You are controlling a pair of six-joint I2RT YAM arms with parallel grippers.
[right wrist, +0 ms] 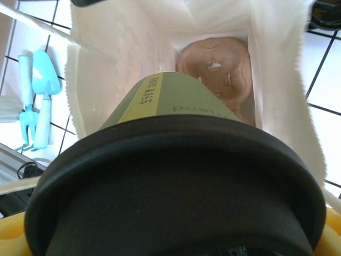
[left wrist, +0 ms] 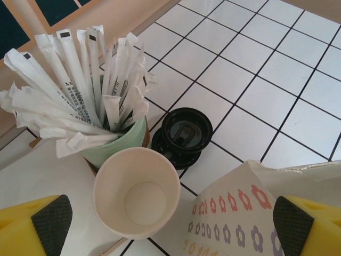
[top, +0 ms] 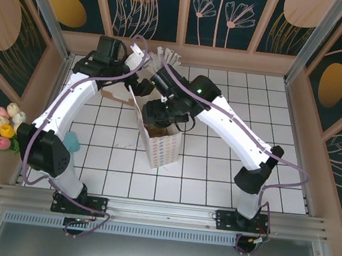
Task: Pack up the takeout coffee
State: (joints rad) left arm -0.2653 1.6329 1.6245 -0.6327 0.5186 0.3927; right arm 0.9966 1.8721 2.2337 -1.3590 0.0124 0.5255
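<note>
The right pincer (top: 160,113) pinches the takeout coffee (right wrist: 176,160), dark lid nearest the wrist camera, and holds it over the open mouth of the white paper bag (top: 162,146) standing on the tiled surface (top: 202,175). The step in hand appears to be lowering the cup into the bag, where a brown pulp carrier (right wrist: 218,80) lies at the bottom. The next move likely calls for a straight descent that lines the cup's base up with one of the carrier's holes, clear of the bag's walls, then a release. The left pincer (left wrist: 170,221) hangs spread wide, pinching nothing, above a lidless cup (left wrist: 136,192) and the bag's flowered side, beside a mint holder of wrapped straws (left wrist: 114,146) and black lids (left wrist: 186,133). From above, the right wrist covers the cup. The cup's body blocks part of the carrier, so the gap beneath its base cannot be judged. The right pincer's fingers are cut off at the wrist view's lower corners.
</note>
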